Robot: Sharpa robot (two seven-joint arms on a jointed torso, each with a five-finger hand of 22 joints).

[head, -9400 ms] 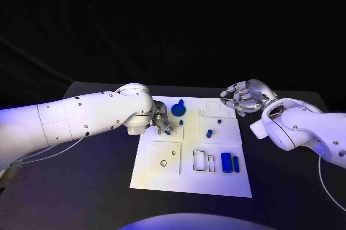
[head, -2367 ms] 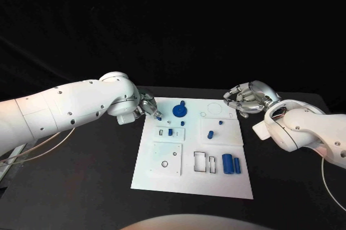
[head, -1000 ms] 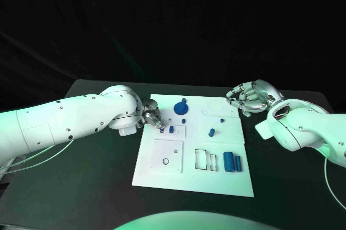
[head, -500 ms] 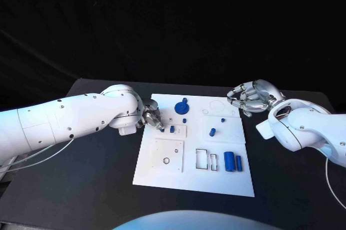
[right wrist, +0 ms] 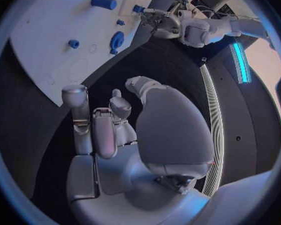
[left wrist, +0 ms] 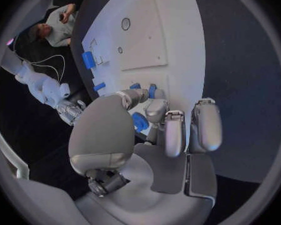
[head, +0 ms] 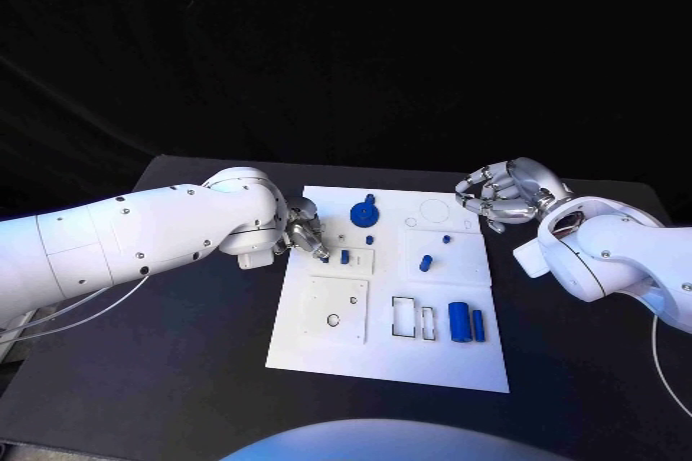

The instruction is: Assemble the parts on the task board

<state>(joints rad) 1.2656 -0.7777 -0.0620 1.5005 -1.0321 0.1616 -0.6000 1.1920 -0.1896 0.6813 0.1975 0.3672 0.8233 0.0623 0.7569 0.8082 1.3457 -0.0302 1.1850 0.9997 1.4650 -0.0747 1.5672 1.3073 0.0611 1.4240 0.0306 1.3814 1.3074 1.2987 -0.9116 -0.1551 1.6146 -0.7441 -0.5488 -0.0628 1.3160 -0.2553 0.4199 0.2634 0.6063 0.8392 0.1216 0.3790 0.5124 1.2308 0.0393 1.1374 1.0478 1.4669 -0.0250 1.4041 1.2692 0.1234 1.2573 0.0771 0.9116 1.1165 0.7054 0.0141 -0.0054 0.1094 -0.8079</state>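
left hand (head: 307,236): pinching a small blue part (left wrist: 139,122) at task board (head: 339,356) 10 o'clock edge | right hand (head: 500,195): fingers curled together, holding nothing, off board's 2 o'clock corner

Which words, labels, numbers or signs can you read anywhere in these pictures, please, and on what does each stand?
None: no text is readable in any view.
The task board carries only outlines and holes, no lettering.
The blue parts show no markings.
The arms and the left hand and right hand show screws and panels, but no legible brand or number.
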